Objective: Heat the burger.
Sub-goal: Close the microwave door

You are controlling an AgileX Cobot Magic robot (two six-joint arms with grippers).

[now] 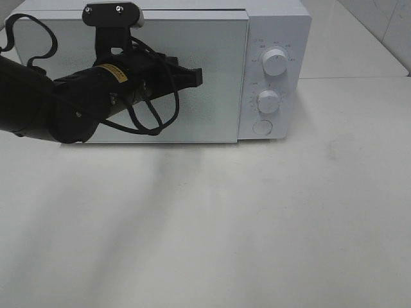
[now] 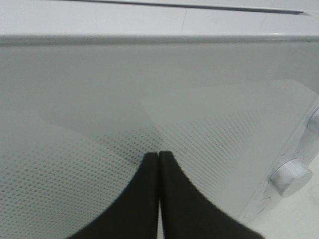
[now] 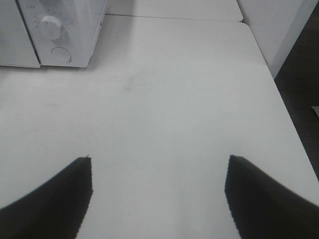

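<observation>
Trouble is likeliest at the door (image 1: 192,96) of the microwave (image 1: 282,19): it stands shut, and the left gripper (image 2: 158,155), jaws pressed together with nothing between them, aims its tip at the perforated window just ahead of the fingertips. Whether it touches the panel I cannot tell. A push from here would only press the door harder into its frame or shove the whole oven back along the table (image 1: 257,224), since no handle shows and the round button (image 1: 262,127) sits well off to one side of the jaws, below the upper knob (image 1: 275,62) and lower knob (image 1: 268,101). A closed tip sliding across that smooth panel could also skid toward the dials and knock one off its setting. The right gripper (image 3: 158,167), jaws spread wide and empty, hangs over the table, well apart from the oven. The burger shows in no view; it may sit behind the shut door or outside the frames, I cannot say which. If it is not inside, turning a dial would heat nothing.
</observation>
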